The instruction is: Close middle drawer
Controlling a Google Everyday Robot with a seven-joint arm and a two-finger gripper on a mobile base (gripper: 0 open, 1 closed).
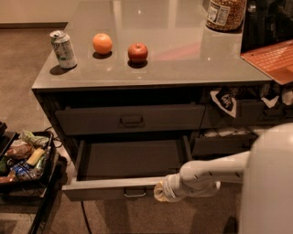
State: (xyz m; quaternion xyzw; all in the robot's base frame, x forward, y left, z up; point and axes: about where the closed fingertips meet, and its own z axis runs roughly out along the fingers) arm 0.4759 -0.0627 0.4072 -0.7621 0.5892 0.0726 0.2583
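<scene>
Far left of the middle drawer (130, 165), down at floor level, there's a black bin (51, 157) packed with snack wrappers. Up above the drawer on the grey bench (183, 32) we have a drinks can (62, 49) over its left corner, then an orange (102, 43), then a red apple (138, 52), all apart from one another. And here's the drawer itself, pulled well out beneath the shut upper drawer (130, 119), flat bottom in view, low front panel facing us with the small loop pull (135, 193) at centre. Just right of that pull, the claw (161, 192) sits right up against the front panel; clenched or released, I cannot tell from here. Behind it the white arm (215, 171) runs close to level, rising slightly rightward past the drawer's right corner to the robot's pale body (270, 183). High above and right of the drawer, a jar (224, 13) stands on the bench.
</scene>
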